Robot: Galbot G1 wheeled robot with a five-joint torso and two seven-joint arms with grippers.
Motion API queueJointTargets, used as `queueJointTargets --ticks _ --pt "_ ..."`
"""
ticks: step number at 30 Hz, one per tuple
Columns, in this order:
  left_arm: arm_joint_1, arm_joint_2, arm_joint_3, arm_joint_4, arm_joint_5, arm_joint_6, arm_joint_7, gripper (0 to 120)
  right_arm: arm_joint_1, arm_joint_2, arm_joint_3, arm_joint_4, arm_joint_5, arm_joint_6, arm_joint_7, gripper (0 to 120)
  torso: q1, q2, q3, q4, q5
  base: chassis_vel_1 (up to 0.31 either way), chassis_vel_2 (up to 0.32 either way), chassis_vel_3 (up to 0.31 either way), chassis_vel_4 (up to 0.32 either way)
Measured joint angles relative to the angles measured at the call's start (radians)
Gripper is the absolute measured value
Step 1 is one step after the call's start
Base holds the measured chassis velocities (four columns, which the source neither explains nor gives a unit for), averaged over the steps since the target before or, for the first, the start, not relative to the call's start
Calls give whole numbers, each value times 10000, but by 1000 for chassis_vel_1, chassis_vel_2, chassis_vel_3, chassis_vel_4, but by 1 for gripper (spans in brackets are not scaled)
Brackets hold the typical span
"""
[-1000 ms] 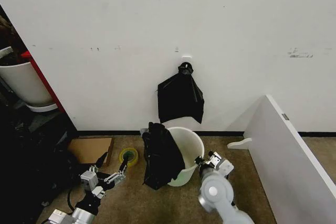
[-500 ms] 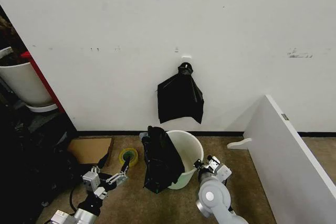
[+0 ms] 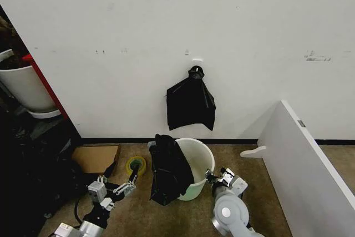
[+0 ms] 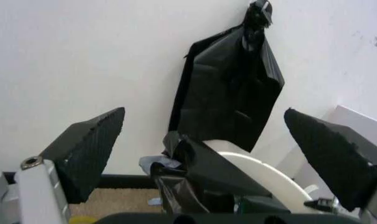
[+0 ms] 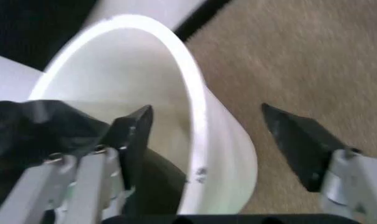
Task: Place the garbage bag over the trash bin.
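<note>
Your right gripper (image 5: 207,140) had its fingers spread wide, astride the bin (image 3: 197,166) rim and gripping nothing. Your left gripper (image 3: 128,183) sat open and empty on the floor side, near the bag (image 3: 169,169). The bag draped only the bin's left rim, hanging outside; I judged most of the lining undone. The bin's inside looked bare.

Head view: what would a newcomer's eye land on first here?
Probably the garbage bag, slumped over the left side of the trash bin on the carpet by the wall. Next, a black bunch hanging from a hook above. The left claw and right claw, both open, flank the bin.
</note>
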Motion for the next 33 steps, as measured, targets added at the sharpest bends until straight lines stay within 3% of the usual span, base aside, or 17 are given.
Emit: queueJointTargets --ticks 4,5,7,9,13,15,19,22,26,33 --pt "3 -35 14 -82 24 5 -14 100 -350 -331 7 624 -839 11 -610 83 0 0 -1 0 1 0 0 0 0" --pt "38 -92 19 -89 88 8 -86 100 -598 -636 -89 954 -2014 34 -976 90 -1 0 -1 -2 1 0 0 0 0" --pt "41 -102 22 -88 98 9 -98 100 -623 -670 -100 982 -2167 46 -1028 90 0 0 -1 -2 1 0 0 0 0" --pt "61 -331 133 15 287 112 -423 100 -1010 -1331 -386 1448 -4742 314 -2063 98 -1 0 -2 -2 1 0 0 0 0" --pt "83 -556 178 171 496 169 -684 100 -1160 -2189 -839 2069 -6574 311 -3155 100 -2 0 -2 -2 1 0 0 0 0" --pt "94 -583 150 187 532 169 -702 100 -1159 -2289 -875 2137 -6692 262 -3278 100 -2 0 -2 -2 0 0 0 0 0" --pt "224 -674 -423 428 285 158 -702 100 -776 -3507 -1355 2799 -7654 -886 -5204 100 -2 0 -2 1 3 0 0 0 0" --pt "191 -648 -521 648 292 137 -589 100 -433 -3885 -1639 3127 -7384 -1789 -5534 100 -2 0 -2 0 1 0 0 0 0" --pt "-82 -775 -806 1169 587 58 -364 100 974 -4407 -2472 3572 -5270 -3704 -5263 100 -2 0 -1 0 -2 0 0 0 0" --pt "-285 -899 -1256 1833 1269 -170 -344 100 3058 -4262 -3764 3227 -3883 -4332 -4588 100 -1 0 0 0 -2 0 0 0 0"
